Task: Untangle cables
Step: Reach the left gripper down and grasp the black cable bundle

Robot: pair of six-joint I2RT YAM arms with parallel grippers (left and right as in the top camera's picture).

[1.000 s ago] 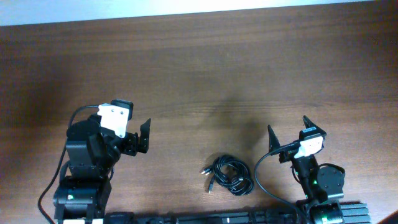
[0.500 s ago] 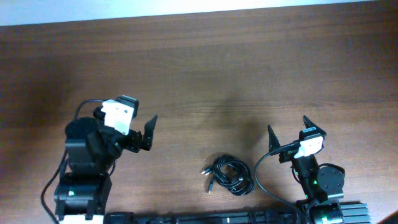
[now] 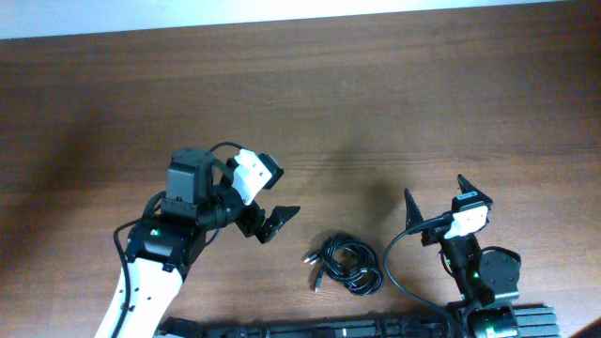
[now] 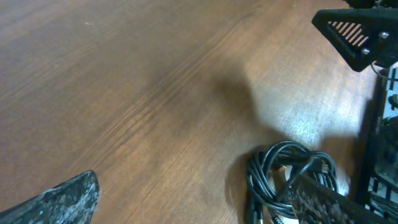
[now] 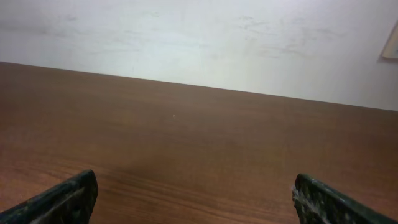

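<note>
The cables [image 3: 349,265] lie as one small knotted bundle of thin black cords near the table's front edge, two plug ends sticking out to its left. My left gripper [image 3: 272,222] hovers open just left of and behind the bundle, holding nothing. In the left wrist view the cables [image 4: 280,174] show at lower right, and the right fingertip [image 4: 317,200] of the left gripper [image 4: 193,205] overlaps them. My right gripper [image 3: 433,192] stands open to the right of the bundle and points away from it. In the right wrist view the right gripper [image 5: 196,199] frames only bare table.
The brown wooden table [image 3: 376,103] stretches back to a white wall [image 5: 199,37]. A thick black arm wire [image 3: 390,268] loops beside the right arm's base, close to the bundle. A right-arm finger [image 4: 354,34] shows at the top right of the left wrist view.
My left arm has swung right and stretched forward, bringing its open gripper from the left side to just beside the cable bundle. The right arm and the cables have not moved.
</note>
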